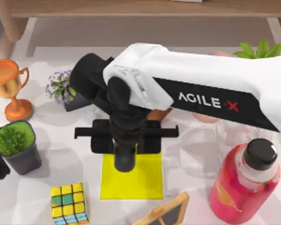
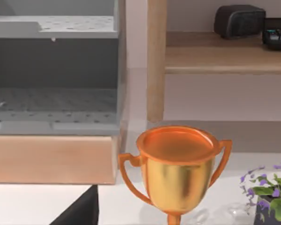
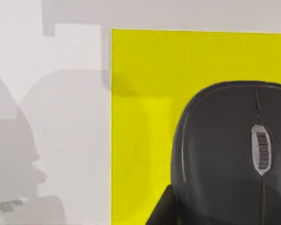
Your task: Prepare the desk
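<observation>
The right arm hangs over the yellow mat (image 1: 131, 183) in the middle of the white desk (image 1: 187, 159), holding a black mouse (image 3: 234, 154), so it should lower slowly and let go flat.

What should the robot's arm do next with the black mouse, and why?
Probably lower the mouse onto the middle of the yellow mat and only then open the right pincer. The mouse is still held above the yellow mat, on the desk, so it isn't placed yet. The left arm sits idle at the table's left edge.
</observation>
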Robot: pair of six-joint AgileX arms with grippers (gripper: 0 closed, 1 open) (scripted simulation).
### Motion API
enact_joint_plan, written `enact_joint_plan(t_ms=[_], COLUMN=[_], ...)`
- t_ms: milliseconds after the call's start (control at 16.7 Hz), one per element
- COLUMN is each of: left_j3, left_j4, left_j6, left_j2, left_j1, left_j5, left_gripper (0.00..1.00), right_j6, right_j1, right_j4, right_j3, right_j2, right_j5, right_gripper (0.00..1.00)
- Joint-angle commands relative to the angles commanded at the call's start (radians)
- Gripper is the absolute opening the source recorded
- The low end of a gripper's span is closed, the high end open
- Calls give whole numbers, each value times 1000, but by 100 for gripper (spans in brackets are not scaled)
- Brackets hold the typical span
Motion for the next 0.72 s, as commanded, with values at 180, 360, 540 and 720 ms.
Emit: enact_joint_plan(t_ms=[180,360,540,720], left_j3=[0,0,0,0], left_j4=[0,0,0,0], left_j6=[0,0,0,0], left_j2=[0,0,0,0], left_j1=[0,0,0,0], left_j5=[0,0,0,0], left_gripper=[100,100,100,100], right_j6=[0,0,0,0], right_j1=[0,0,0,0], right_j4=[-3,-4,-4,-4], right_j3=[-27,-33,-33,-33], right_j2=[30,37,37,37], right_j5=[-2,-3,-3,-3], right_gripper=[0,0,8,30])
